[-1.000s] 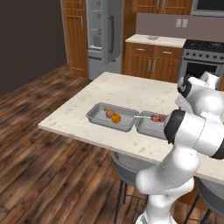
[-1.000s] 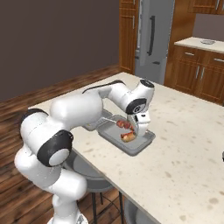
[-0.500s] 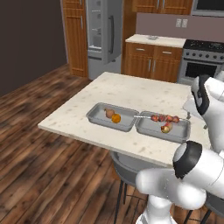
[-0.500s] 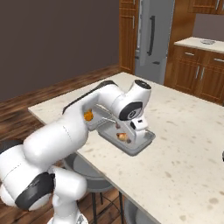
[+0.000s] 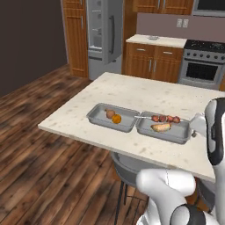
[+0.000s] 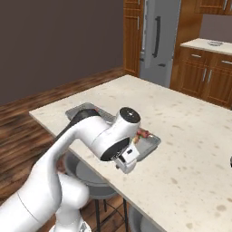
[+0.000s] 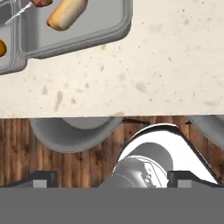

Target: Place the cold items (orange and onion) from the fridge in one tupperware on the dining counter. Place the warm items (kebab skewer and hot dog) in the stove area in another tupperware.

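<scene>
Your end effector [image 7: 112, 177] stands wide and empty, above the near edge of the pale speckled stone surface [image 5: 132, 92], with both containers ahead of the fingertips and off to one side. The step in hand looks like clearing away after a final placement, so keep it wide and take it up and back, well clear of the surface's edge and the nearer container's rim. Count to confirm: two grey rectangular tupperware trays, touching side by side. The farther tray [image 5: 94, 115] holds one round orange [image 5: 116, 118] and one brownish onion [image 5: 110, 113]. The nearer tray [image 7: 127, 22] holds one hot dog in a tan bun [image 7: 68, 13] and one kebab skewer of dark red pieces [image 5: 165, 118], its tip reaching over the shared rim.
</scene>
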